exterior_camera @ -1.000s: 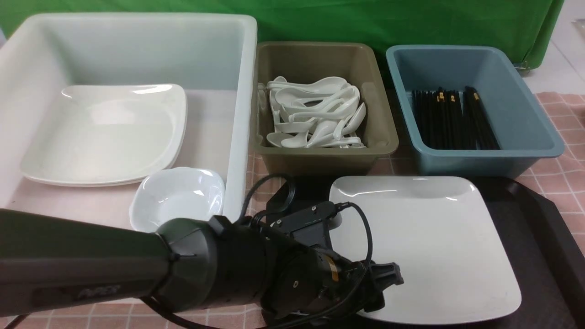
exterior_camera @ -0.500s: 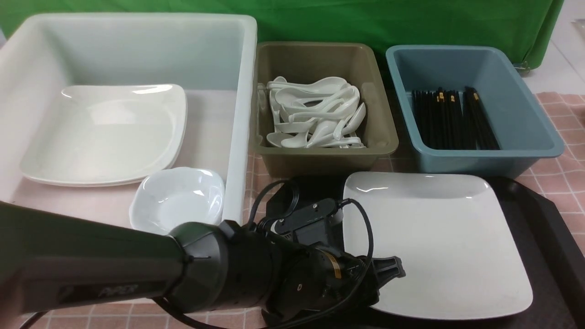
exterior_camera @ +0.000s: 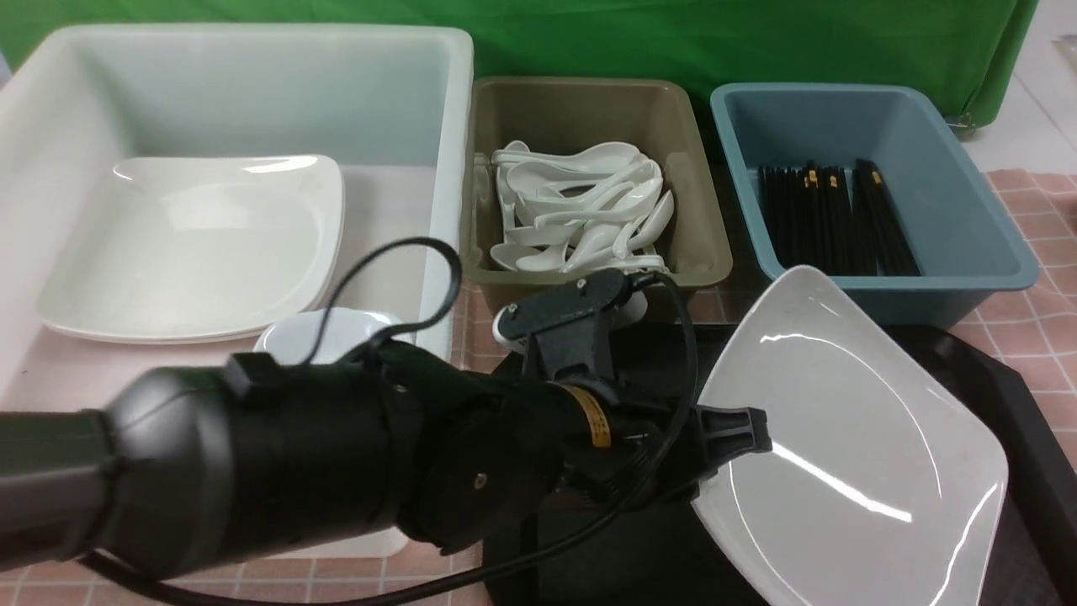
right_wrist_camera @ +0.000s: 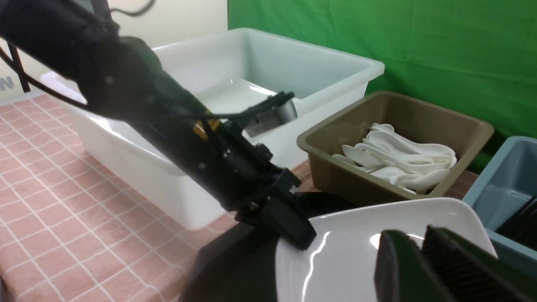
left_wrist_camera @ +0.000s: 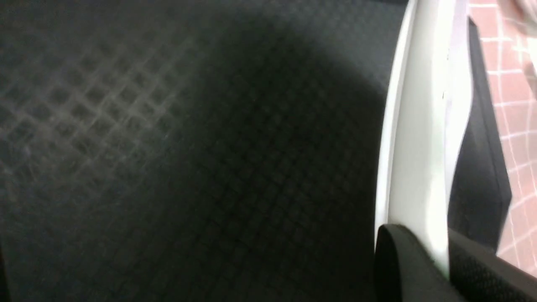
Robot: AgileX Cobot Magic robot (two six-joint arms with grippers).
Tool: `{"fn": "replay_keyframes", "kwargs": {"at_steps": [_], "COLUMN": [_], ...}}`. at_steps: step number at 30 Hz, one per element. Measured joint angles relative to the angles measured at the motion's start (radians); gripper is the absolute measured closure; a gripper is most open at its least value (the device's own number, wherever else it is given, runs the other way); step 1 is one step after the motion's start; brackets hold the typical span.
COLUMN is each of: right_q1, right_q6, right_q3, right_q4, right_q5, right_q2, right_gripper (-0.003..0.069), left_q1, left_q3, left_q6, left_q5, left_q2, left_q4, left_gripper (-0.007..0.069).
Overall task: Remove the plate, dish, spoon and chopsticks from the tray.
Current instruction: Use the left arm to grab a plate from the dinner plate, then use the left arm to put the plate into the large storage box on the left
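Observation:
The large white square plate (exterior_camera: pixel 850 438) is tilted steeply, its left edge raised above the black tray (exterior_camera: pixel 1010 379). My left gripper (exterior_camera: pixel 740 429) is shut on that raised edge. In the left wrist view the fingers (left_wrist_camera: pixel 440 239) pinch the plate's rim (left_wrist_camera: pixel 419 147) over the tray's diamond-pattern surface (left_wrist_camera: pixel 168 147). My right gripper (right_wrist_camera: pixel 415 239) is partly open and empty, hovering just over the plate (right_wrist_camera: pixel 348 243); it is out of the front view. A small white dish (exterior_camera: pixel 336 332) lies in the white tub, partly hidden by my left arm. No spoon or chopsticks show on the tray.
The big white tub (exterior_camera: pixel 446 168) at the left holds stacked white plates (exterior_camera: pixel 193 244). The olive tub (exterior_camera: pixel 589 109) holds several white spoons (exterior_camera: pixel 580 210). The blue tub (exterior_camera: pixel 968 210) holds several black chopsticks (exterior_camera: pixel 833 223). A pink checked cloth (exterior_camera: pixel 1043 227) covers the table.
The plate lay flat on the tray and slid to the right. Now my left gripper has raised its left edge and the plate stands tilted.

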Motion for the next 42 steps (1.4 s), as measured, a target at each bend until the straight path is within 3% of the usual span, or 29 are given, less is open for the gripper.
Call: {"fn": "replay_keyframes", "kwargs": {"at_steps": [12,16,20,24,25,26,27,30,35,39,42], "right_q1": [0.0,0.0,0.0,0.0,0.0,0.0,0.0,0.0,0.0,0.0,0.0], "right_q6": [0.0,0.0,0.0,0.0,0.0,0.0,0.0,0.0,0.0,0.0,0.0], "right_q3": [0.0,0.0,0.0,0.0,0.0,0.0,0.0,0.0,0.0,0.0,0.0], "right_q4": [0.0,0.0,0.0,0.0,0.0,0.0,0.0,0.0,0.0,0.0,0.0], "right_q5": [0.0,0.0,0.0,0.0,0.0,0.0,0.0,0.0,-0.016,-0.023,-0.023], "right_q2": [0.0,0.0,0.0,0.0,0.0,0.0,0.0,0.0,0.0,0.0,0.0], "right_gripper": [0.0505,0.05,0.0496,0.0492,0.0491,0.0491,0.0491,0.0491,0.0491,0.0491,0.0491], "left_q1": [0.006,0.087,0.282,0.561,0.576,0.635,0.763,0.953,1.281,1.448,1.509], "left_q3": [0.003,-0.031,-0.136,-0.233,-0.236,-0.245,-0.249,-0.247,-0.247,-0.247,-0.247], "left_q6": [0.011,0.026,0.094,0.219,0.227,0.27,0.387,0.552,0.693,0.719,0.729], "left_q5": [0.032,0.036,0.164,0.335,0.351,0.378,0.425,0.523,0.619,0.665,0.686], "left_q2": [-0.174,-0.275,-0.375,-0.438,-0.44,-0.443,-0.445,-0.436,-0.408,-0.354,-0.296], "left_q4": [0.013,0.019,0.03,-0.027,-0.035,-0.085,-0.188,-0.375,-0.607,-0.651,-0.642], "left_gripper": [0.0605,0.0605,0.0605,0.0605,0.0605,0.0605,0.0604,0.0601,0.0601,0.0601,0.0599]}}
